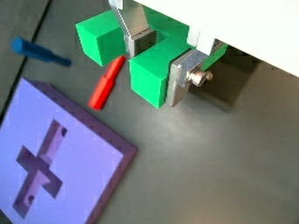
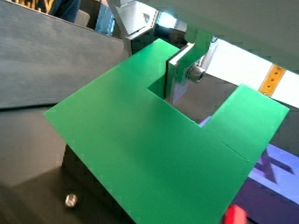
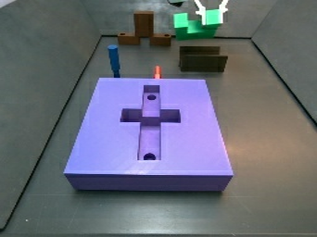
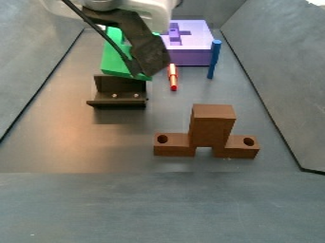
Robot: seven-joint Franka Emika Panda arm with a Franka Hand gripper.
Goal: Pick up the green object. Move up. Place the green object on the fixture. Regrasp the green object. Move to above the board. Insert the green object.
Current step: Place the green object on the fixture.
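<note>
Opposite-end side views; wrist views close on pincer (image 1: 158,54).

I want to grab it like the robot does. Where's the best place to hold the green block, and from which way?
Hold the green object at the wall beside its square notch, coming from above. In a wrist view the gripper has one finger on the outer face and the other inside the notch. Those two faces look flat and parallel, so flat pads should sit squarely. It hangs above the fixture.

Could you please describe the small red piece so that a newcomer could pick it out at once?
Start at the lavender board. Just beyond its far edge, right of the blue peg, lies the red piece. It is the only red item; the gripper holds the green object above.
</note>
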